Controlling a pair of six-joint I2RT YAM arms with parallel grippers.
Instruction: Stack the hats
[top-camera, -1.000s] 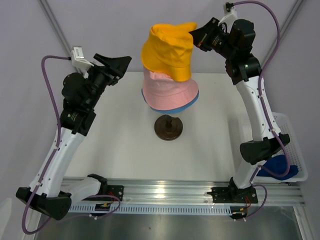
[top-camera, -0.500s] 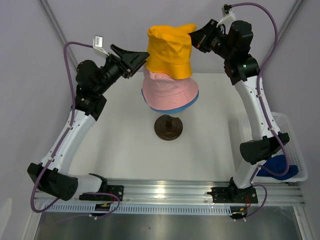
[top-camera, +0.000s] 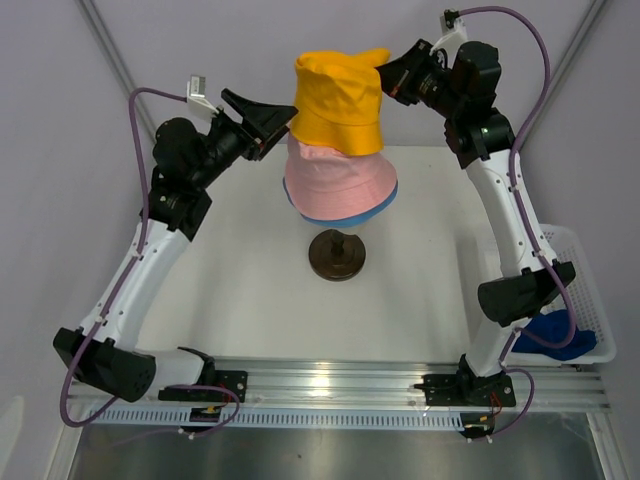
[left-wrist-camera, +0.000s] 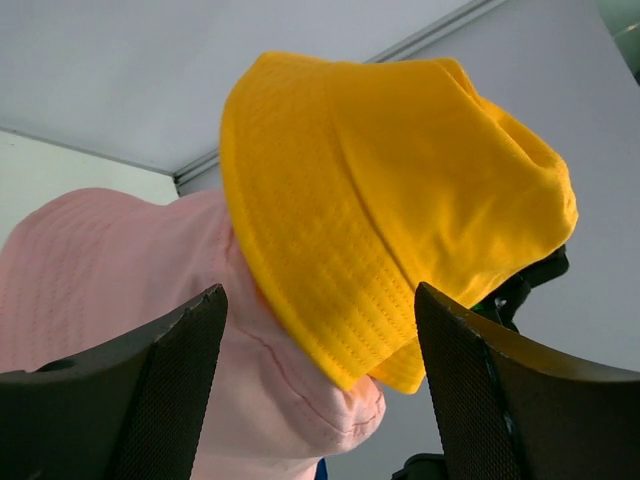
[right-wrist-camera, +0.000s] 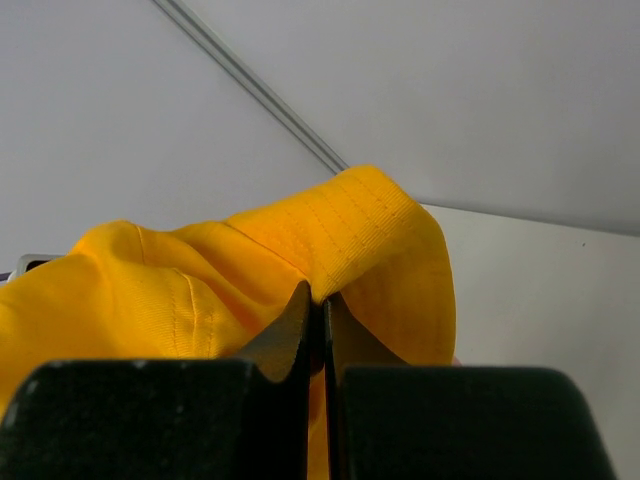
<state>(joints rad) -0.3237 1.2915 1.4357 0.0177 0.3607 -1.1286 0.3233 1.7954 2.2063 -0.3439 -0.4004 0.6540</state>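
Observation:
The yellow-orange hat hangs tilted over the top of the pink hat, which sits on the light blue hat, only its rim showing. My right gripper is shut on the yellow-orange hat's brim at its upper right. My left gripper is open, its jaws on either side of the yellow-orange hat's left lower edge, with the pink hat behind. The navy blue hat lies in the white basket at right. The head form is hidden under the hats.
The dark brown round base stands on the white table below the hats. A white basket sits at the table's right edge. Grey walls stand behind and close around.
My left arm swung right to the yellow-orange hat's left edge, then held still. The right gripper kept the hat, straightening it slightly.

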